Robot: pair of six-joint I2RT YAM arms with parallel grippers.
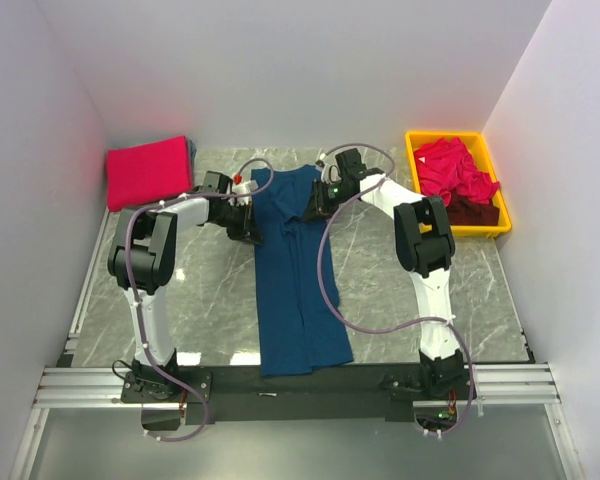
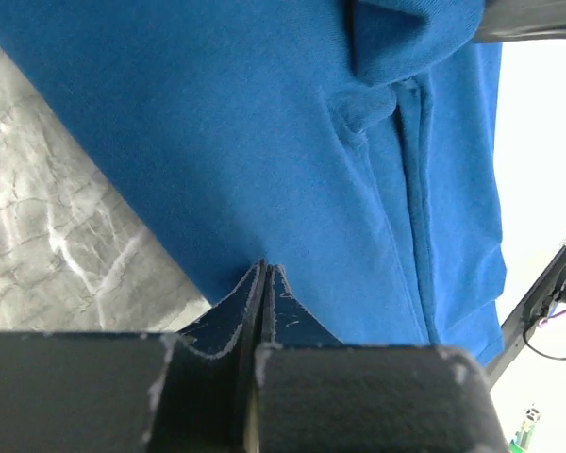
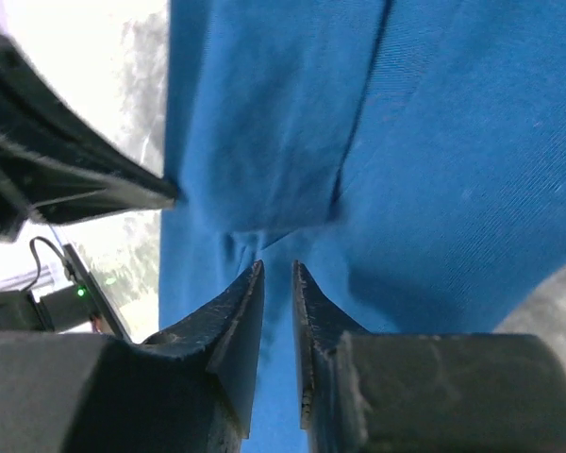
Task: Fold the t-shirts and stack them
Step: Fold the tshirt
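Note:
A navy blue t-shirt [image 1: 298, 290] lies folded into a long strip down the middle of the table. My left gripper [image 1: 250, 230] sits at its left edge near the far end. In the left wrist view the left gripper [image 2: 264, 266] has its jaws pressed together, tips on the cloth [image 2: 292, 142] at that edge. My right gripper [image 1: 313, 207] hovers over the shirt's far right part. The right gripper [image 3: 278, 264] shows a narrow gap between the fingers, blue cloth [image 3: 434, 142] under them and a small pucker just past the tips. A folded red-pink t-shirt [image 1: 148, 172] lies at the back left.
A yellow bin [image 1: 500, 222] at the back right holds crumpled red-pink t-shirts [image 1: 452, 168] and a dark maroon one [image 1: 472, 212]. White walls close in the grey marble table [image 1: 410, 300] on three sides. Cables loop from both arms above the table.

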